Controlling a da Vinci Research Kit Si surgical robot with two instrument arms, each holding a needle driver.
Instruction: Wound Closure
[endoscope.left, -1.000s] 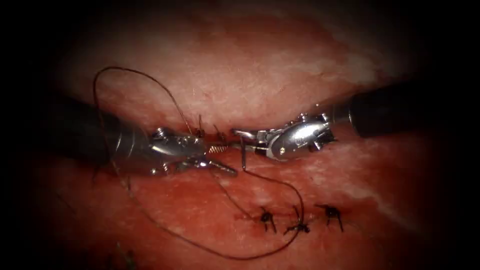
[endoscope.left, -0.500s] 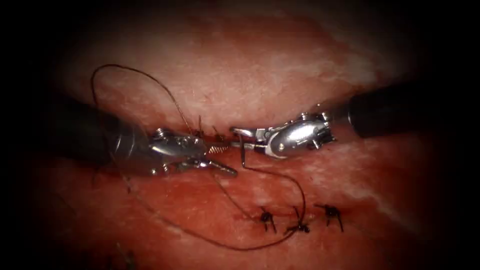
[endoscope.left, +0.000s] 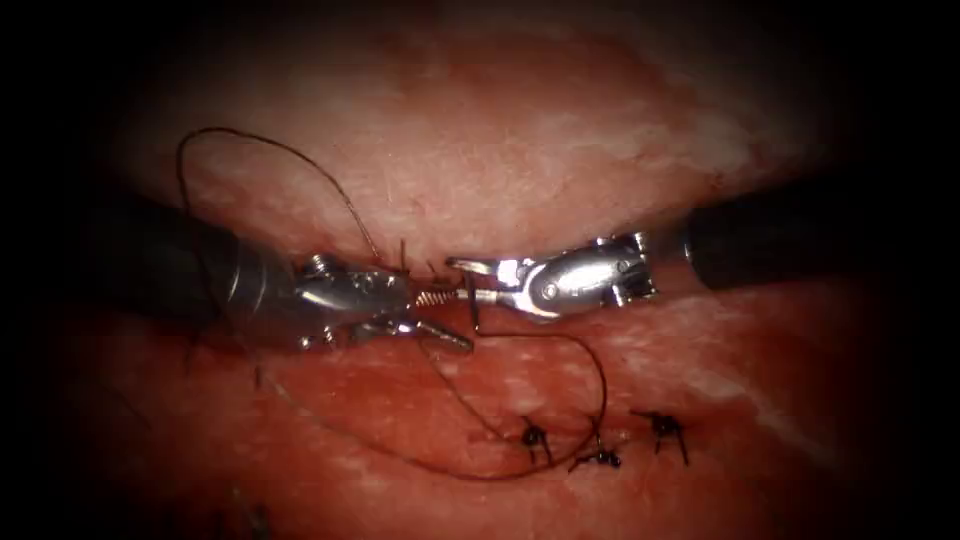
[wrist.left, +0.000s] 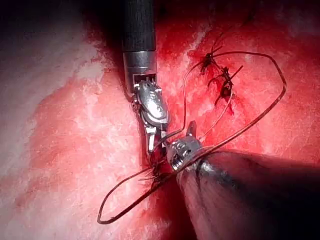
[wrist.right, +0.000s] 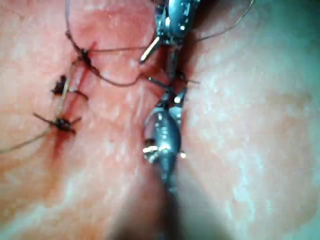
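While right tool (endoscope.left: 468, 288) grips needle (endoscope.left: 474, 312), three knots (endoscope.left: 598, 448) sit below.

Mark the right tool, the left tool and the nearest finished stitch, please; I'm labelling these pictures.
right tool (endoscope.left: 468, 272), endoscope view, between its jaw tips.
left tool (endoscope.left: 440, 318), endoscope view, between its two spread jaw tips.
finished stitch (endoscope.left: 534, 437), endoscope view, on its dark knot.

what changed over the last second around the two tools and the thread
The right arm's silver needle driver, jaws shut on the thin dark curved needle, shifted left toward the left arm's silver needle driver. The dark thread loop on the red tissue drew tighter. The left tool, jaws open, and three dark knots stayed put.
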